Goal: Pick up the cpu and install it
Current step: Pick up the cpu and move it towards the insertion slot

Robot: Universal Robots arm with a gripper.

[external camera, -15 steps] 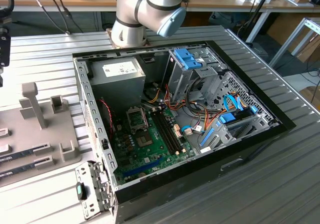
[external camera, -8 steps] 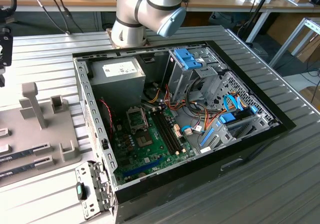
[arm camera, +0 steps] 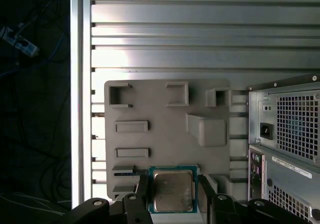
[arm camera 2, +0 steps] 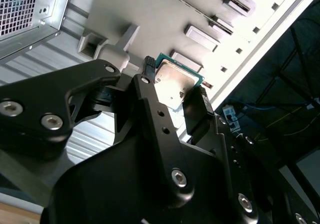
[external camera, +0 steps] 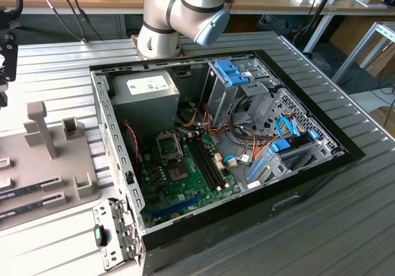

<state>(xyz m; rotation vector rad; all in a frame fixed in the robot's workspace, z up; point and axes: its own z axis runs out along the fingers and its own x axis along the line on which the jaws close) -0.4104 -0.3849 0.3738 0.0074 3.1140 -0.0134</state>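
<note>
Pick-up step: gripper clamps cpu by its sides at grey tray edge; install not yet done.

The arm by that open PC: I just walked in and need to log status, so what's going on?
The gripper is shut on the cpu, one finger on each side, holding it in the air above the grey holder tray beside the computer case. The case lies open with its motherboard exposed; the cpu is not in it yet.
</note>
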